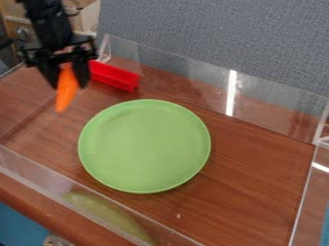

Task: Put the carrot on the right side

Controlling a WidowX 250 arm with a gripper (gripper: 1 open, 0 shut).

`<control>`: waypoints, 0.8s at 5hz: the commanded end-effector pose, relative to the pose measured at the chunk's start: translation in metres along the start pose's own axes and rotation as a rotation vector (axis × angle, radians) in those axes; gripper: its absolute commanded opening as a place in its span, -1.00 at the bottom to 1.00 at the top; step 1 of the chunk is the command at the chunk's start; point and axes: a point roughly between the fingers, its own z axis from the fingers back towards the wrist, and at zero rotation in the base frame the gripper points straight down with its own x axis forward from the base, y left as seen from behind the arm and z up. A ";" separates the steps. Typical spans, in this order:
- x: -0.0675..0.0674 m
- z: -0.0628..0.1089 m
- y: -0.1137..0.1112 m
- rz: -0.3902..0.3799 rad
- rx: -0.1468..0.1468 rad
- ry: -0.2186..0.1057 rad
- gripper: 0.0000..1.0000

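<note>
Camera view: the carrot [65, 89] hangs tip-down from the claw [64, 73], pinched at its stem end and clear of the table [257, 144]. A green plate [144, 145] lies below and to the claw's right, a red block [112, 75] just beside it. Carry it high across the plate before lowering. Arm stands near-vertical, claw pointing down.

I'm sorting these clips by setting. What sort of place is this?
Probably a lab test bench rather than a kitchen: a wooden table walled by clear plastic panels, a grey fabric partition behind, and toy props, namely a carrot and a green plate.
</note>
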 end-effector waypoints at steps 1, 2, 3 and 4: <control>-0.008 0.011 -0.046 -0.056 -0.024 -0.022 -1.00; -0.024 -0.001 -0.090 -0.125 -0.045 0.016 -1.00; -0.044 -0.015 -0.127 -0.181 -0.060 0.046 -1.00; -0.061 -0.028 -0.137 -0.235 -0.043 0.057 -1.00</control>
